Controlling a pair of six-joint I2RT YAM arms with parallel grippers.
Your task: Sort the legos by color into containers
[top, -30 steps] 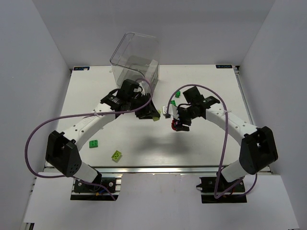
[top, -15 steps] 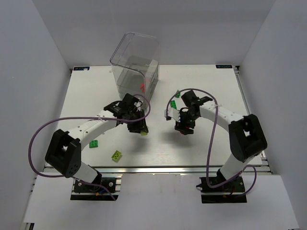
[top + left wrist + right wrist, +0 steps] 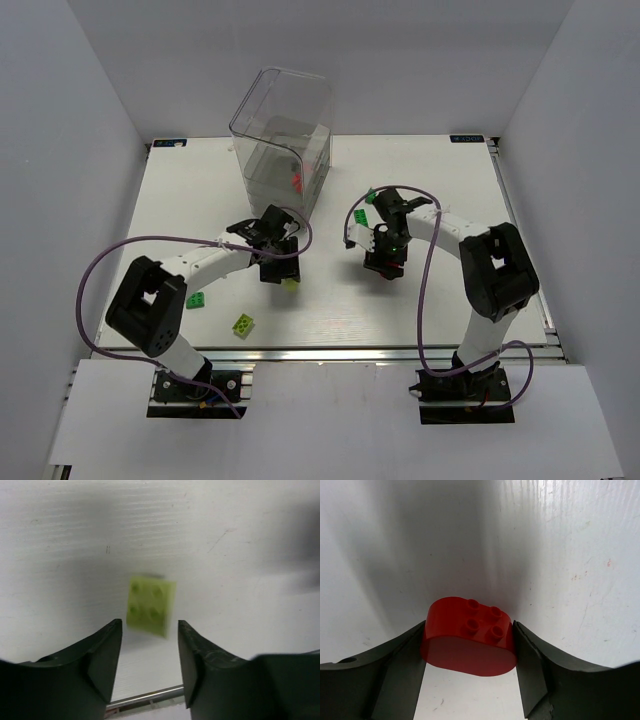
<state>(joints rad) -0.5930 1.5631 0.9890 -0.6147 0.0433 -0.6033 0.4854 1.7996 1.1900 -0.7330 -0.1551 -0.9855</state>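
A yellow-green lego point(image 3: 151, 605) with four studs lies loose and blurred just beyond the tips of my left gripper point(image 3: 149, 626), whose jaws stand open and apart from it. From above, this lego point(image 3: 290, 285) sits at the near side of the left gripper point(image 3: 282, 272), mid-table. My right gripper point(image 3: 468, 627) is shut on a red rounded lego point(image 3: 470, 640), studs facing away, close over the table. The clear container point(image 3: 285, 135) stands at the back, with red legos point(image 3: 297, 181) inside it.
A green lego point(image 3: 197, 299) and a yellow-green one point(image 3: 243, 323) lie near the front left. Two green legos point(image 3: 360, 217) lie behind the right gripper. Purple cables loop over both arms. The white table point(image 3: 450, 300) has grey walls on both sides.
My left gripper came back from the container toward the near side with the yellow-green lego, then its jaws widened and the lego came free. The right gripper shifted slightly, red lego still gripped.
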